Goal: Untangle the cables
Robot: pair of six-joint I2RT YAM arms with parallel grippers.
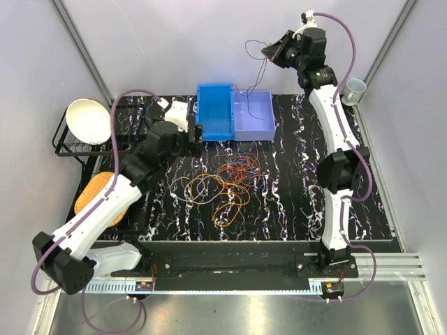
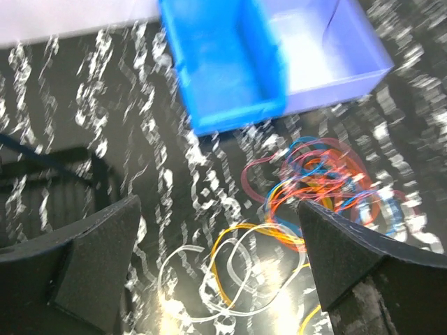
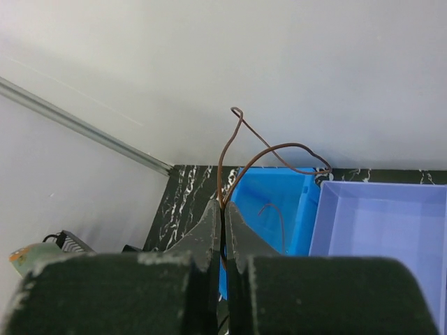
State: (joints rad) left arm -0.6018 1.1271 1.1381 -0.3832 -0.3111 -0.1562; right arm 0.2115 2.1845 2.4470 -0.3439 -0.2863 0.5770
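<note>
Where the right gripper (image 1: 269, 53) stands high over the back of the marbled tabletop (image 1: 293, 202), jaws pinched on one thin brown cable (image 3: 221, 167), that cable hangs below it, long axis near vertical, lower end trailing toward the lavender tray (image 1: 260, 125) beside the blue bin (image 1: 215, 115). The other cables (image 1: 234, 180), mostly orange with red, blue and white loops, lie in a loose tangle before the bins. Wide open and holding nothing, the left gripper (image 2: 218, 209) hovers by the blue bin, the tangle just to its right and nearer the arm bases, making the left arm the nearer.
</note>
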